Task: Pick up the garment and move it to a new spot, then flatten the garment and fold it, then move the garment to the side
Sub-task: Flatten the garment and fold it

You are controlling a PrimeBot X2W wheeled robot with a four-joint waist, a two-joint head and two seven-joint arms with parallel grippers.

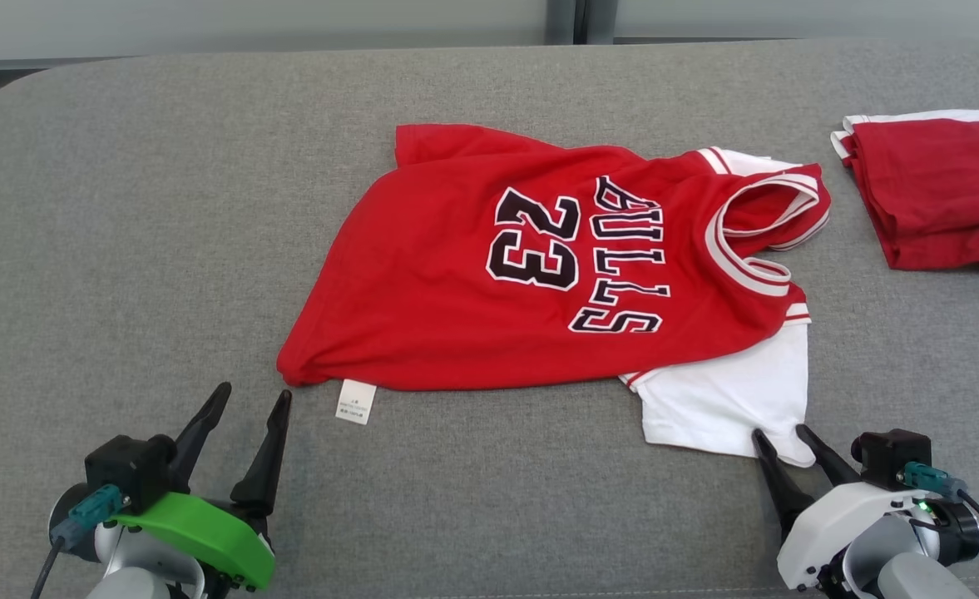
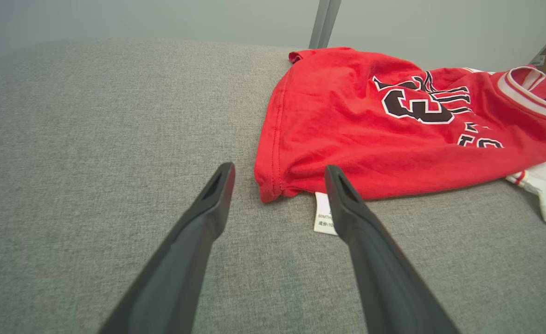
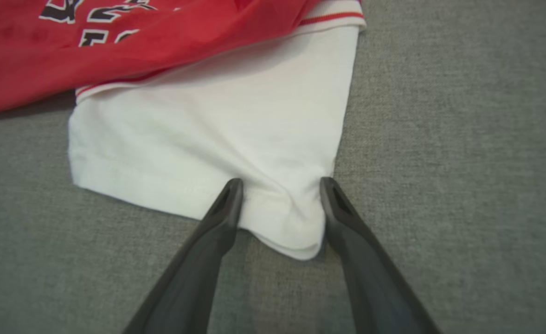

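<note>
Right pincer (image 3: 280, 183) is parked astride the white sleeve (image 3: 235, 139) corner, jaws part-open, cloth touched on both sides.
The red garment (image 1: 456, 291) is spread out on the grey padding (image 1: 165, 208); the left pincer (image 1: 254, 391) is held wide, just short of the hem.

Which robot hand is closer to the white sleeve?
Right. The right gripper has its fingers around a corner of the white sleeve; the left gripper sits far off, by the red hem.
</note>
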